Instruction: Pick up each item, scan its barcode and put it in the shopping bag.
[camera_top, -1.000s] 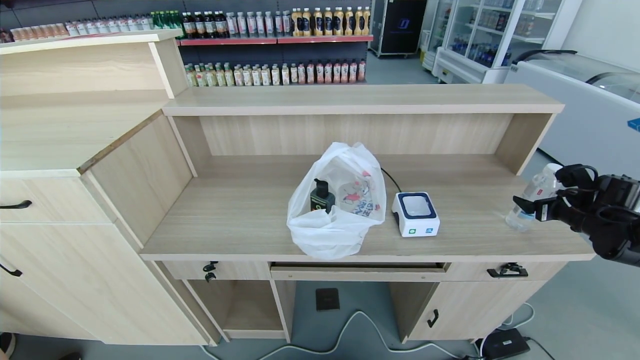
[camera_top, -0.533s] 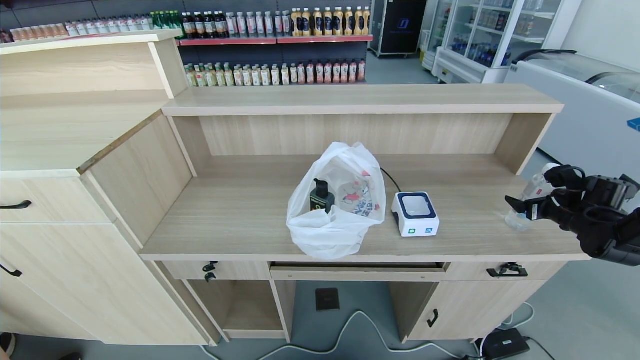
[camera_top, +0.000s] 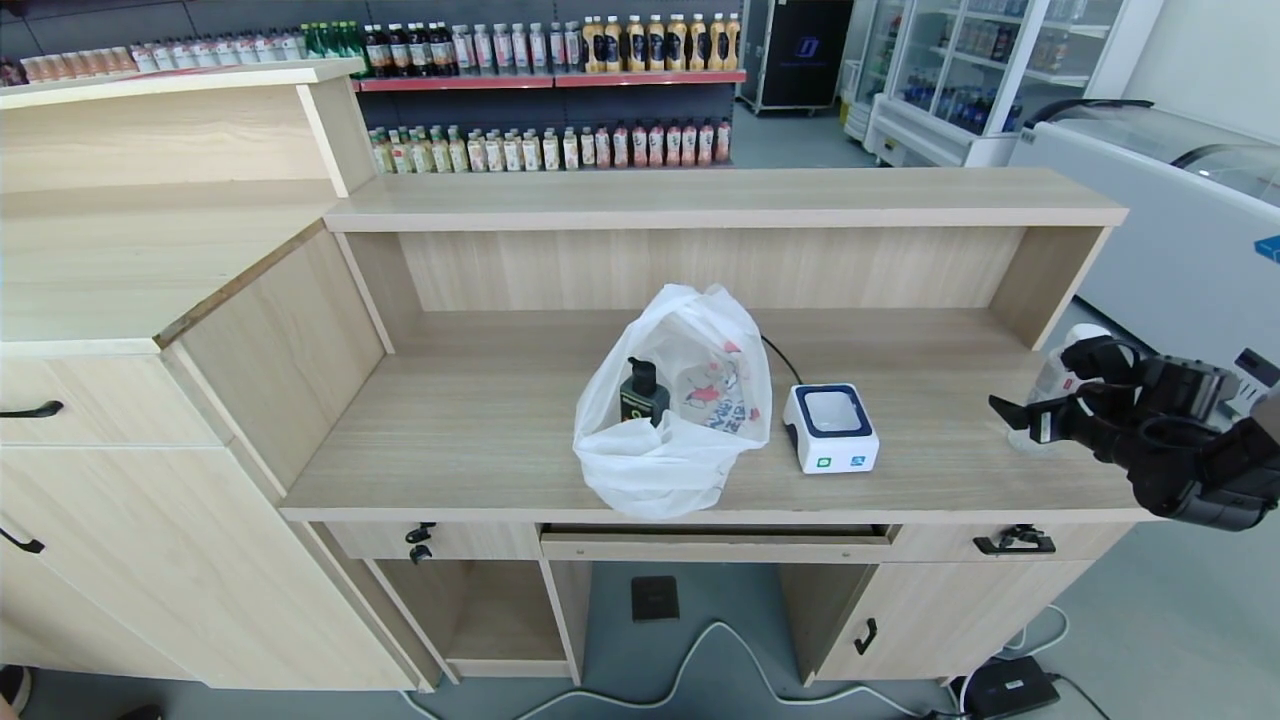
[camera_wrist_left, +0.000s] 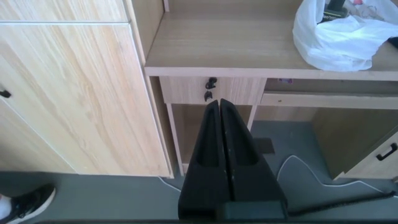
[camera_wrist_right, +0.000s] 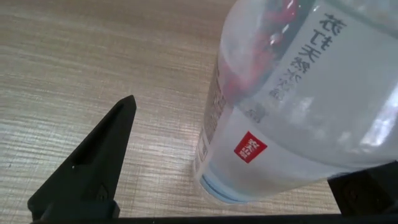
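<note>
Left claw (camera_wrist_left: 219, 111) pressed together, low in front of the table (camera_top: 480, 440). Shopping bag (camera_top: 660, 455) mid-frame already has a dark bottle (camera_top: 643, 395) in it, w/ the scanner (camera_top: 830, 428) beside. Right claw (camera_top: 1035, 385) is spread around the clear bottle (camera_wrist_right: 292, 93) at the frame's right edge. Grab, scan + bagging left imo.

Bright, even light; glare on bottle (camera_wrist_right: 292, 93) (rt wrist); edges bend.
</note>
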